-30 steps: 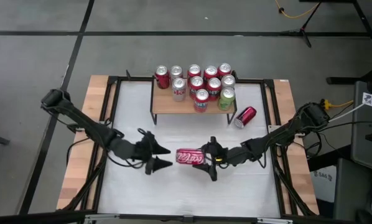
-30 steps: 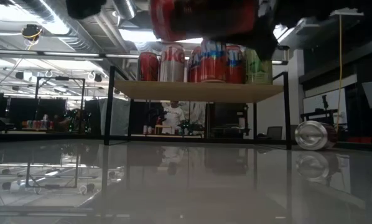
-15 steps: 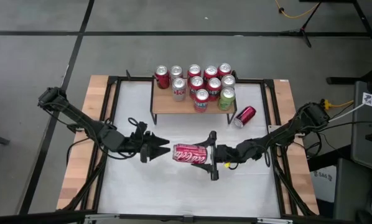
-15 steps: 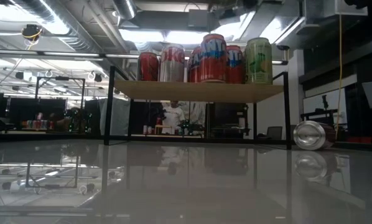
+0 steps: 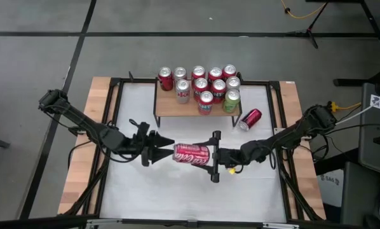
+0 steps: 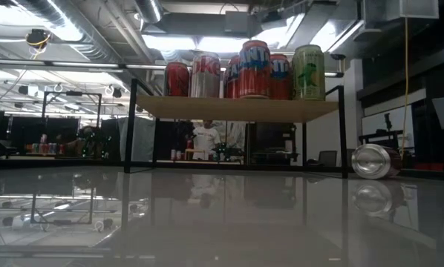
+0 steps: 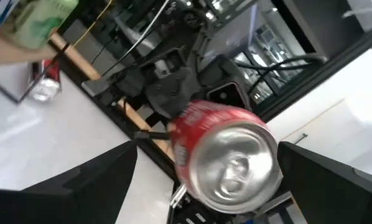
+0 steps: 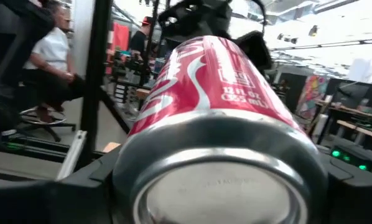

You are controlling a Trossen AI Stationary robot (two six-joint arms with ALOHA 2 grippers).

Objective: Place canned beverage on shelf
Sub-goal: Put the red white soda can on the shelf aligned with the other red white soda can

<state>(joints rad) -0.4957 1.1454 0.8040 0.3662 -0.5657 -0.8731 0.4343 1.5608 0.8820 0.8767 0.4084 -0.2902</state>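
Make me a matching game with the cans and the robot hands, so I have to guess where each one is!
Things:
1. green can
2. fallen can
3. held can
4. left gripper

Places or states:
A. sideways in the right gripper
B. standing on the shelf
C. fingers open, next to the held can's end
D. lying on the table beside the shelf

Pairs: 1-B, 2-D, 3-A, 4-C

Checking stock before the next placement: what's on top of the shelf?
The shelf carries eleven upright cans: mostly red, some silver, one green can at its right front corner. Labels on the rear cans are hidden.
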